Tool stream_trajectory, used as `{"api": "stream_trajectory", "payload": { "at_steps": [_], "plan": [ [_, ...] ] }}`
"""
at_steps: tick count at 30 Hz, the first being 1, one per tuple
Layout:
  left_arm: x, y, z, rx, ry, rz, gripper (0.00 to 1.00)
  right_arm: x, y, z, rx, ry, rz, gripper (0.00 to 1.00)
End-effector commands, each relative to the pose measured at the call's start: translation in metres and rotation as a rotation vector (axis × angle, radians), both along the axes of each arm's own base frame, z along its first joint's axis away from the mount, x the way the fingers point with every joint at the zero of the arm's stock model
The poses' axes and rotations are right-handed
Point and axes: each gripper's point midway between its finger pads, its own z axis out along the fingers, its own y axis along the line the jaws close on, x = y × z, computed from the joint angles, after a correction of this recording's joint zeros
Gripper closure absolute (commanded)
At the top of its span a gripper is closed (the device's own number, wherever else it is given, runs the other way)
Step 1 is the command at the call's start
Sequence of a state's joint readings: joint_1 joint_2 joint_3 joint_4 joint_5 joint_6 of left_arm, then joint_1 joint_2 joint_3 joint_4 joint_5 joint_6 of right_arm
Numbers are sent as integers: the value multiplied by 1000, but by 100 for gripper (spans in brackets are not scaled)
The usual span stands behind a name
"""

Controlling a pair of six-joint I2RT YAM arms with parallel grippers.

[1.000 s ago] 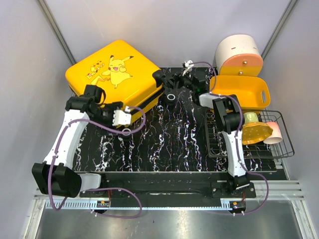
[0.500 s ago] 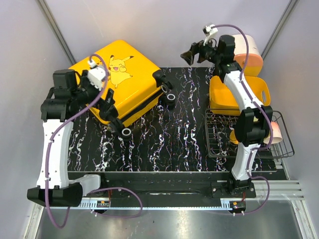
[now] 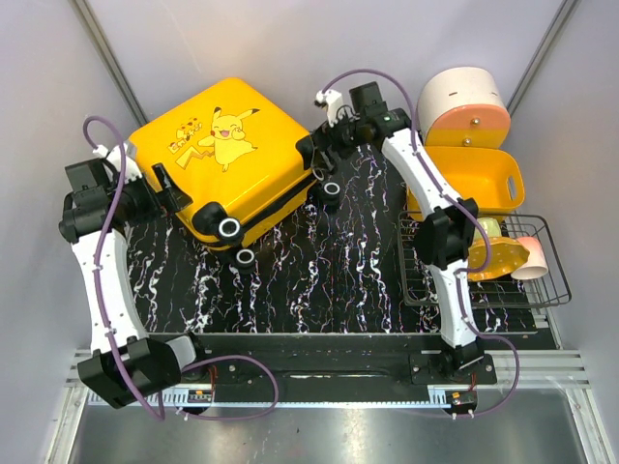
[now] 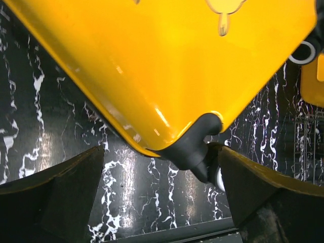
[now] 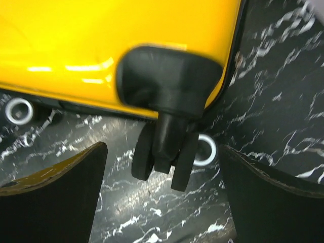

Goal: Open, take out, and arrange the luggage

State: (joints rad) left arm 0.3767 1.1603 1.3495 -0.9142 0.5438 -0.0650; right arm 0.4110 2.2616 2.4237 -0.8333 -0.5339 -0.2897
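On the desk's (image 3: 329,275) far-left side the luggage (image 3: 227,155) lies closed, left tool (image 4: 159,167) and right tool (image 5: 162,157) both spread wide, empty, at its wheeled corners; best to find the seam before prying.

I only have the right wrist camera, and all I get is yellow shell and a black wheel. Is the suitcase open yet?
Observer: No. The top view shows the suitcase lying shut, with its cartoon-print lid facing up.
Operator: Where is the left pincer?
Observer: The left pincer stands open beside the suitcase's left edge and holds nothing.
Operator: Anything further right that I should know about?
Observer: A yellow basket stands to the right of the suitcase, apart from it.
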Motion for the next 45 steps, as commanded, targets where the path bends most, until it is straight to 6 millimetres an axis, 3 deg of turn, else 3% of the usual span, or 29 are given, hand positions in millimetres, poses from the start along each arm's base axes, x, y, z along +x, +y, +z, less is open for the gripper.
{"api": "stream_trajectory", "payload": {
  "at_steps": [1, 5, 9, 12, 13, 17, 18, 24, 29, 34, 36, 37, 39, 41, 43, 44, 45],
  "plan": [
    [0, 9, -11, -98, 42, 100, 1, -13, -12, -28, -156, 40, 9, 0],
    [-1, 21, -33, -97, 97, 166, 1, -18, -7, -38, -155, 74, 34, 4],
    [3, 43, -49, -81, 123, 261, 1, -26, 3, -40, -137, 84, 64, 23],
    [9, 46, -55, -125, 136, 269, 1, -32, 11, -47, -138, 98, 76, 45],
    [11, 47, -56, -129, 138, 266, 1, -33, 12, -51, -138, 108, 73, 60],
    [25, 52, -54, -121, 123, 239, 1, -41, 9, -57, -137, 167, 39, 100],
    [29, 50, -51, -127, 104, 219, 1, -44, 8, -58, -135, 187, 27, 100],
    [52, 35, -37, -213, 10, 87, 1, -91, 9, -47, -10, 220, -39, 100],
    [72, 27, -34, -302, -33, 31, 1, -156, 13, -47, 40, 278, -14, 100],
    [101, 14, -34, -330, -63, -44, 5, -244, 46, -36, 114, 376, 141, 98],
    [122, 6, -33, -326, -66, -86, 7, -276, 58, -20, 159, 388, 240, 71],
    [130, 3, -33, -324, -68, -104, 9, -281, 61, -15, 188, 402, 252, 45],
    [154, 1, -31, -313, -72, -137, 14, -284, 61, -4, 214, 396, 266, 24],
    [174, 7, -29, -277, -69, -160, 16, -281, 55, 6, 196, 317, 284, 11],
    [185, 15, -27, -213, -75, -183, 18, -278, 45, 22, 195, 238, 300, 8],
    [195, 21, -10, -169, -110, -196, 18, -275, 40, 26, 196, 223, 289, 6],
    [190, 23, -11, -154, -72, -195, 18, -272, 36, 29, 200, 216, 275, 5]
  ]
}}
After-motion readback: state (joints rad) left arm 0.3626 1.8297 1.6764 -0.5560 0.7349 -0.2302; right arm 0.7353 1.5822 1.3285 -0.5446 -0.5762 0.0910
